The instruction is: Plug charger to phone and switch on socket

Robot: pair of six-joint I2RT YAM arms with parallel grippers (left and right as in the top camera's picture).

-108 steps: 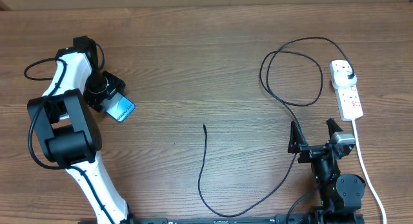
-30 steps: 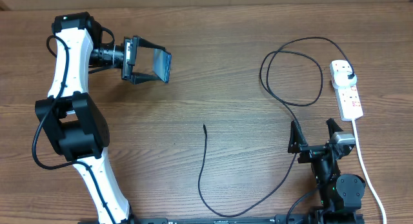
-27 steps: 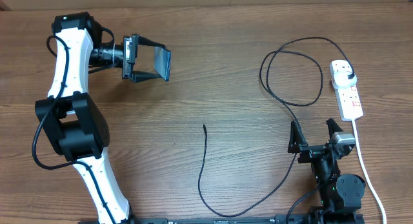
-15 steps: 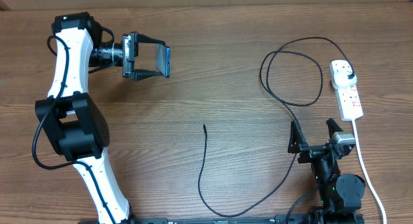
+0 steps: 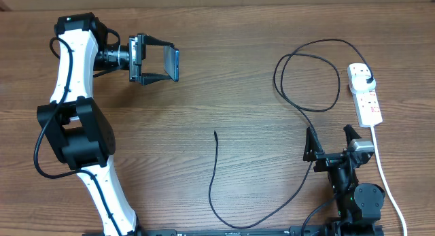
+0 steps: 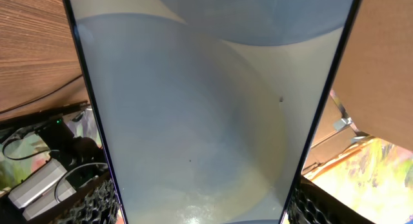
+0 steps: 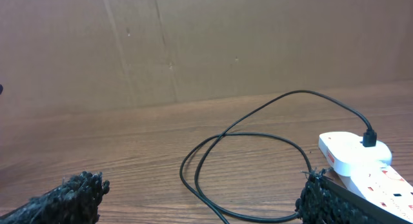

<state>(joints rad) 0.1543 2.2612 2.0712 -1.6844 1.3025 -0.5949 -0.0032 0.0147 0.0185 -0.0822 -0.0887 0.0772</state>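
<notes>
High at the table's far left, my left gripper point(image 5: 165, 62) is shut on the phone point(image 5: 174, 63), which stands on edge above the wood. In the left wrist view the phone's pale screen point(image 6: 206, 108) fills the frame, with a finger point(image 6: 97, 204) at each long edge. The charger's thin black cable point(image 5: 212, 175) lies on the table, its free connector end point(image 5: 215, 133) near the centre. Its loop point(image 5: 306, 79) runs to a black plug point(image 5: 368, 75) seated in the white socket point(image 5: 369, 103) at the right. My right gripper point(image 5: 331, 142) stands open and empty, below the loop point(image 7: 245, 137) and left of the socket point(image 7: 361, 161).
The socket's thick white cord point(image 5: 385, 175) runs down the right side past my right arm's base point(image 5: 357, 198). My left arm's white links point(image 5: 71, 107) stretch along the left side. A brown cardboard wall point(image 7: 206, 43) backs the table.
My left gripper carried the phone from low on the left up to the far left. It turned the phone more edge-on over the last second. The right arm and cable have not moved.
</notes>
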